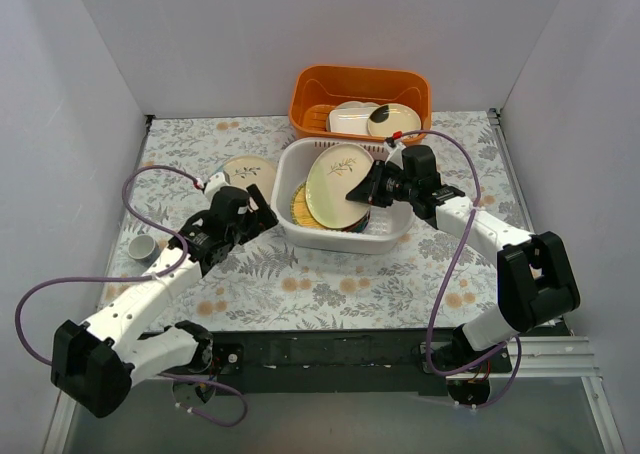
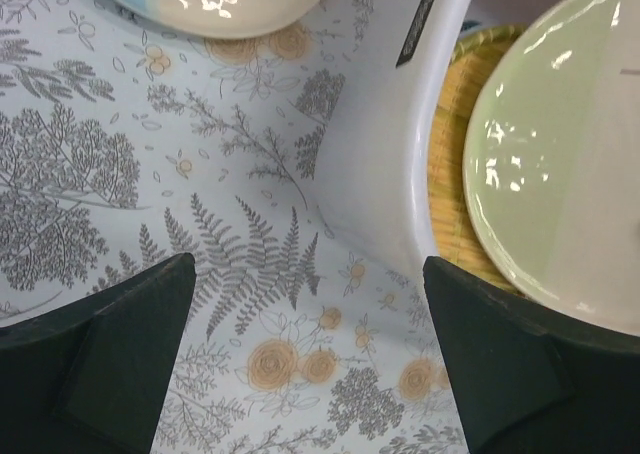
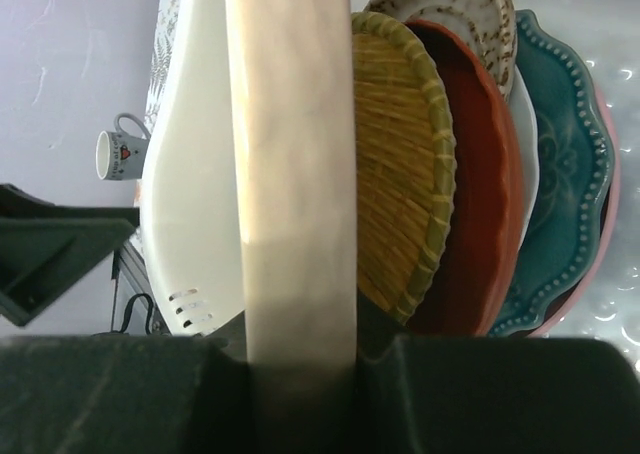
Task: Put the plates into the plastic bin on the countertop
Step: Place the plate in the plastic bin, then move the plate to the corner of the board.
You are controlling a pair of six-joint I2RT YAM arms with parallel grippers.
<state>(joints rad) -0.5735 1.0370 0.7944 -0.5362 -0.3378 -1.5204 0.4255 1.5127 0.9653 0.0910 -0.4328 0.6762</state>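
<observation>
Holds with the right gripper [image 1: 365,189] a cream round plate with a leaf sprig [image 1: 336,182], both fingers pressed closed on its rim. Has this plate tilted inside the outline of the white rectangular plastic bin [image 1: 345,242] with slotted holes, face turned up toward the top camera. Cannot tell if the lower edge touches the bottom of the bin. Seen from the right wrist as a pale band, edge-on between the two dark fingers.

Beside it in the bin, standing on edge and leaning one on another: first a yellow woven-look round plate [image 3: 400,164], then a red round plate [image 3: 480,224], a brown-speckled plate [image 3: 450,14] showing only its top, a teal round plate [image 3: 560,164] with beaded wavy rim, and last a pink round plate [image 3: 610,189], only its rim visible.

Hovers with the left gripper [image 2: 308,264] above the countertop [image 2: 230,234] of pale cloth with grey leaves and orange flowers, just beside the near left corner of the bin. Fingers spread wide, nothing between them.

Flat on the countertop, left of the bin and apart from it: a cream-and-light-blue round plate [image 1: 248,170]. Further left, upright: a small white cup [image 1: 140,246].

Behind the bin, very close to it: an orange plastic basket [image 1: 360,72], with a cream plate with a dark blotch [image 1: 393,120] inside.
</observation>
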